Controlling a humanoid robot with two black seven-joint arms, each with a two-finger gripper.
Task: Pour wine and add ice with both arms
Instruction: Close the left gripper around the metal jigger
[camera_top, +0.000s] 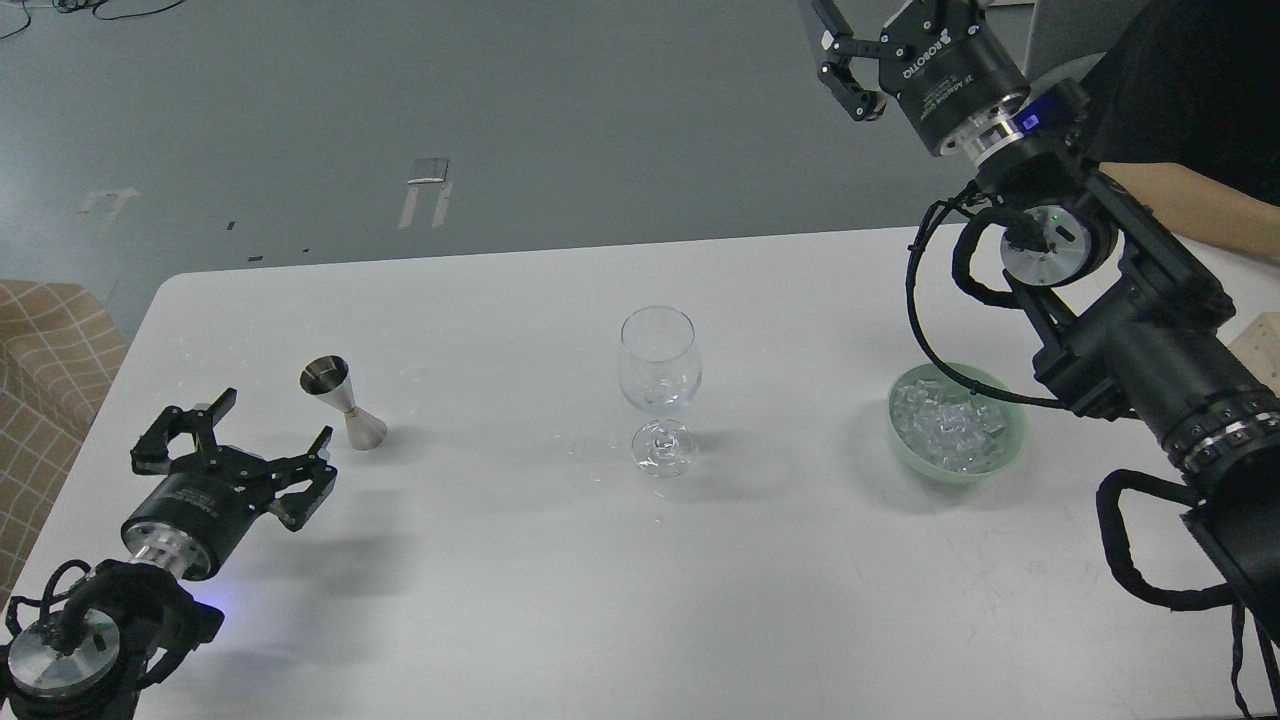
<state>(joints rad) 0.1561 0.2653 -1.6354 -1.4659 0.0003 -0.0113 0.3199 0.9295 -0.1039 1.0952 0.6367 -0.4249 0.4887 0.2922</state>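
1. Cropping hides much of the right gripper (850, 60) at the upper right of the frame: one finger (852, 85) shows in full, the other runs off the top edge, so I cannot tell how wide it stands or whether it holds anything.
2. A cable of the right arm (1130, 330) crosses in front of the far rim of the green bowl (905, 445) at the right of the frame, covering part of it.
3. Ice (950, 425) fills that bowl as a heap of small clear cubes; single cubes are hard to tell apart.
4. At the lower left, the left gripper (265, 435) hangs low over the white table (500, 600) with its two fingers spread wide, grasping nothing and touching nothing.
5. Just beyond its fingertips, toward the upper right, a small metal measuring cup (345, 402) stands upright, apart from the gripper.
6. At the centre of the frame a wine glass (658, 385) stands upright on the table, well apart from both grippers; it looks clear, with no liquid that I can make out.
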